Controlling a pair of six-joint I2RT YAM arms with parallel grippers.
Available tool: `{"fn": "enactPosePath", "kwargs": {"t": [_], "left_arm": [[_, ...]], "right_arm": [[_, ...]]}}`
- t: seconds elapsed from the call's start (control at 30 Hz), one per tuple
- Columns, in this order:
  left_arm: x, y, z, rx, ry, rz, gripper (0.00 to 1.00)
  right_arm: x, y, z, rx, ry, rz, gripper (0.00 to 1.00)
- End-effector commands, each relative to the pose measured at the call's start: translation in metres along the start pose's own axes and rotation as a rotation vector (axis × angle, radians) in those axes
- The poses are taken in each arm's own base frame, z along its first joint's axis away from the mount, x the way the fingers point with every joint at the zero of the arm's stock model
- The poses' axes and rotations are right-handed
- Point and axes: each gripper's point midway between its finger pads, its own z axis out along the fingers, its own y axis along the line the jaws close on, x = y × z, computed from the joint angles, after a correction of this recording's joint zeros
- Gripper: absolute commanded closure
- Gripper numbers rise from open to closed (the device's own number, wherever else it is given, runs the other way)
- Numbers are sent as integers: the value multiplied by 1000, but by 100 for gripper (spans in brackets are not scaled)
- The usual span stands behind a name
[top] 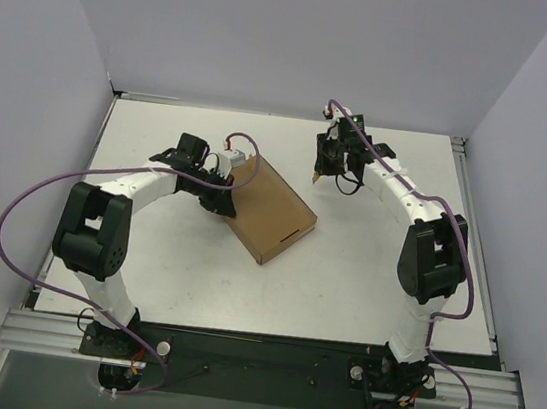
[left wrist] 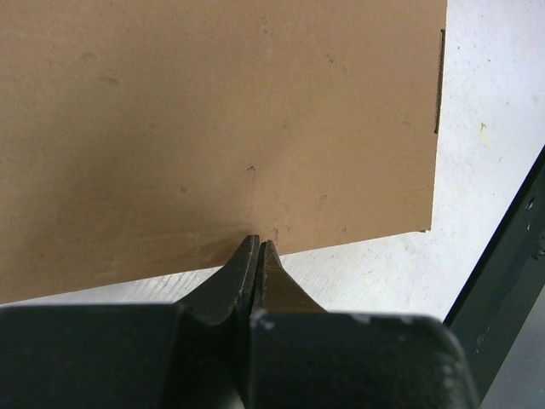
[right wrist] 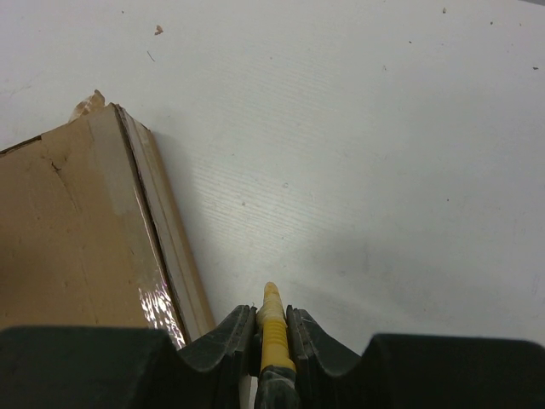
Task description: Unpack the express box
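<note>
At the left pincer (left wrist: 258, 247): pressed together, gripping nothing, tips right at the edge of the express box (left wrist: 213, 128), on its 9 o'clock side. At the right pincer (right wrist: 271, 313): pinching a yellow utility knife (right wrist: 272, 336), off at 1 o'clock from the box. Lying flat near mid-tabletop (top: 376, 268).

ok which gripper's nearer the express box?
Left. The left gripper is at the express box edge; the right gripper, holding the yellow utility knife, hangs off its far right side.
</note>
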Motion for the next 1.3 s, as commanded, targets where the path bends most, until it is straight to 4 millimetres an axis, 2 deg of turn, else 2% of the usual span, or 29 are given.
{"fn": "enactPosePath", "kwargs": {"t": [0.0, 0.17, 0.27, 0.37, 0.4, 0.57, 0.67, 0.8, 0.87, 0.97, 1.13, 1.27], "left_arm": [[-10, 4, 4, 2, -18, 27, 100], [9, 11, 5, -16, 36, 57, 100], [21, 16, 0, -31, 71, 80, 100], [39, 22, -6, -52, 111, 121, 100], [52, 25, -7, -54, 135, 127, 100], [73, 33, -17, -67, 154, 95, 100], [77, 37, -22, -78, 150, 88, 100], [77, 37, -24, -76, 132, 67, 100], [75, 38, -26, -81, 120, 59, 100], [76, 38, -30, -88, 108, 39, 100], [80, 35, -40, -94, 85, 31, 100], [92, 35, -49, -104, 94, 1, 100]], "right_arm": [[-11, -1, -9, -2, -37, -6, 100], [-11, -1, -6, -2, -34, -8, 100], [-9, -2, -1, 0, -30, -15, 100], [-4, 0, 7, -13, -12, -21, 100], [-5, 1, 8, -16, -12, -22, 100], [-3, 15, 13, -57, -5, -39, 100], [0, 28, 14, -102, 5, -43, 100], [2, 59, 14, -236, 23, -13, 100], [-1, 87, 9, -354, 27, -8, 100], [-6, 119, 1, -459, 24, -25, 100], [-9, 136, -3, -452, 2, -88, 100], [-13, 145, -9, -478, -5, -88, 100]]}}
